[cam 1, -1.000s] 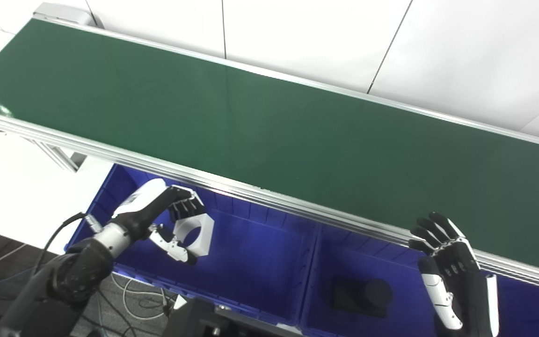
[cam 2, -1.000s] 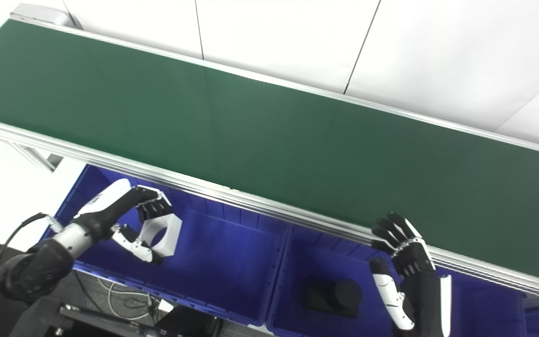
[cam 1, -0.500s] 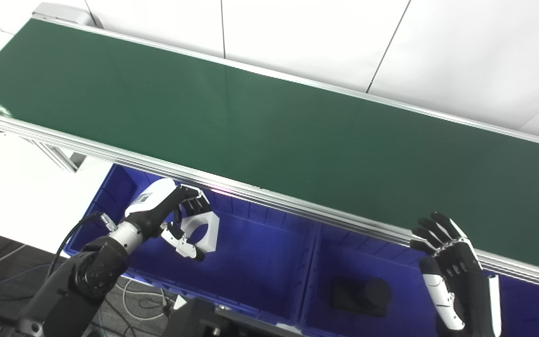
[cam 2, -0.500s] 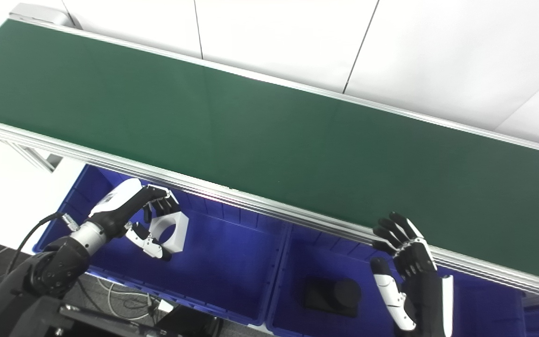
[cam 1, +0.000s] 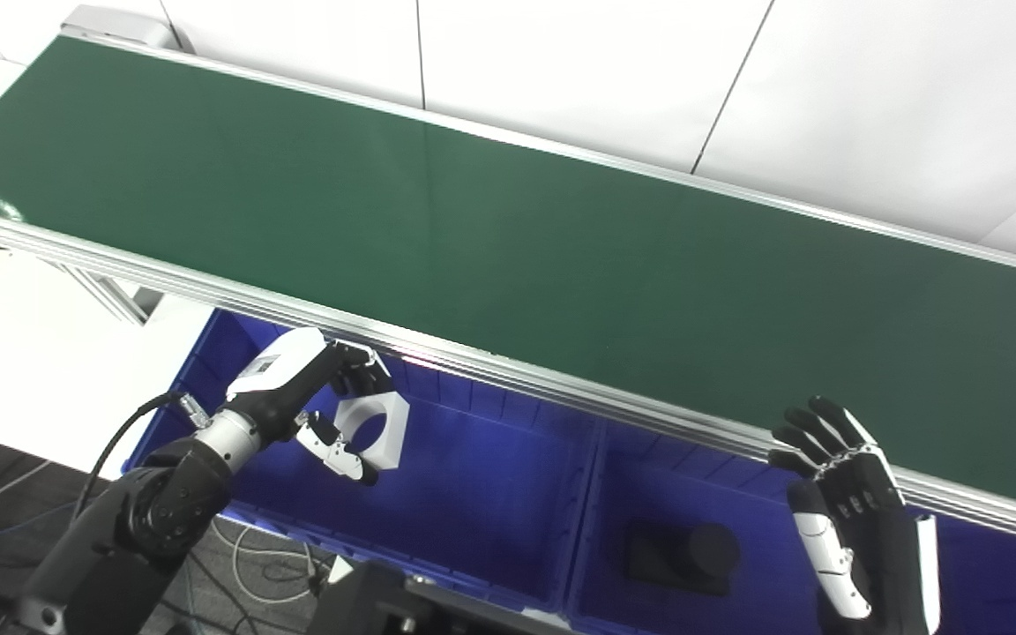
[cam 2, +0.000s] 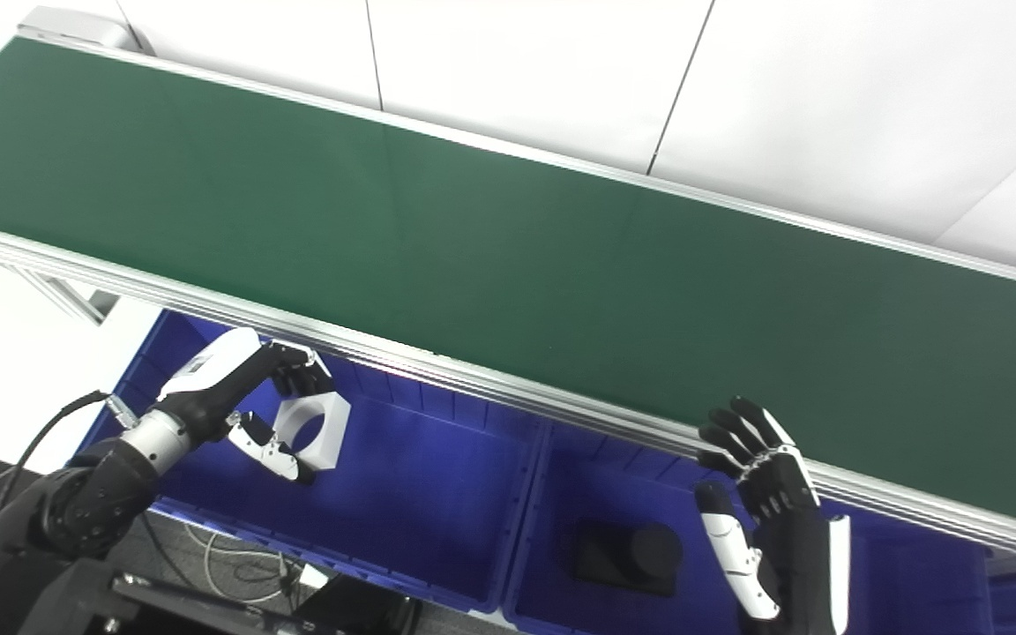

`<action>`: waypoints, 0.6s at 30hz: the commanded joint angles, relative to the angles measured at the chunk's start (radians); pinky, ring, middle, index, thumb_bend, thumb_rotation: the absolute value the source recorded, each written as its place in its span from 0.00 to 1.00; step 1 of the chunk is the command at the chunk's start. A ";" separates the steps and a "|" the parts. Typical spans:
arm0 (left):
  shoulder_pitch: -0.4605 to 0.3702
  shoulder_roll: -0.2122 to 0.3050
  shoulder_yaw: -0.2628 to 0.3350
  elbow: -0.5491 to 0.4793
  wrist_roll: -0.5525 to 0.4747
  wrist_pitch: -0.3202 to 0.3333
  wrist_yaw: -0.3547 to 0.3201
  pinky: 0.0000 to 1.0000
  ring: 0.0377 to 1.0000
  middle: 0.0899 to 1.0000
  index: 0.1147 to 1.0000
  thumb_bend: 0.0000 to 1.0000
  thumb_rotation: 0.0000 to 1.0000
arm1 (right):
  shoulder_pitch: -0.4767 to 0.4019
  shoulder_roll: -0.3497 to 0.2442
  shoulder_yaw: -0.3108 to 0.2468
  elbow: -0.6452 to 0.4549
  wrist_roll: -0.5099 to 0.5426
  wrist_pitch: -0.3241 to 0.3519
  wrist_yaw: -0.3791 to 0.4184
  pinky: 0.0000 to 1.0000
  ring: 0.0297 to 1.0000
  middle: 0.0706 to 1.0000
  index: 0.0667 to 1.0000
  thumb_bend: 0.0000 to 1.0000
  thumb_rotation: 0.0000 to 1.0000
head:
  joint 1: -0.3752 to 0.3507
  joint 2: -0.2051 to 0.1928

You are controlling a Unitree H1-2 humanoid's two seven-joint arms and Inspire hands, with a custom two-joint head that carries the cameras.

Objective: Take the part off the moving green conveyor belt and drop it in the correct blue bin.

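Note:
The green conveyor belt [cam 1: 508,238] runs from upper left to lower right and carries no part. My left hand [cam 1: 314,397] is shut on a white block with a round hole [cam 1: 382,429]. Its fingers lie on the block's top and its thumb under it. It holds the block above the left blue bin [cam 1: 473,494], just below the belt's near rail. My right hand [cam 1: 852,511] is open and empty, fingers spread, beside the near rail at the right.
A black part [cam 1: 684,556] lies in the middle blue bin [cam 1: 614,476]. Another blue bin [cam 1: 984,573] shows at the far right. The aluminium rail [cam 1: 561,397] overhangs the bins' far edge. Cables [cam 1: 243,564] lie on the floor below the left arm.
My left hand has carried the white block a little to the right and up toward the rail, still over the left bin. My right hand has stayed in place.

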 commanded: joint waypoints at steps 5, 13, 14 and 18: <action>0.007 0.035 0.008 -0.041 -0.011 0.031 -0.019 0.82 0.92 0.96 0.95 1.00 0.59 | -0.002 0.005 0.001 -0.021 0.000 -0.014 0.005 0.65 0.73 0.76 0.81 0.54 0.57 | -0.003 0.000; 0.011 0.036 0.014 -0.052 -0.020 0.022 -0.018 0.82 0.93 0.99 1.00 1.00 0.67 | -0.003 0.003 0.002 -0.010 0.002 -0.025 0.008 0.66 0.73 0.76 0.81 0.55 0.57 | -0.003 -0.004; 0.013 0.037 0.015 -0.057 -0.018 0.014 -0.014 0.83 0.93 0.98 1.00 1.00 0.67 | -0.003 0.003 0.002 -0.006 0.003 -0.029 0.008 0.66 0.73 0.76 0.81 0.55 0.58 | -0.003 -0.004; 0.018 0.035 0.029 -0.080 -0.059 -0.017 -0.006 0.83 0.94 0.98 1.00 1.00 0.69 | -0.005 0.005 0.002 0.001 -0.006 -0.033 0.006 0.65 0.73 0.75 0.81 0.57 0.60 | -0.012 -0.011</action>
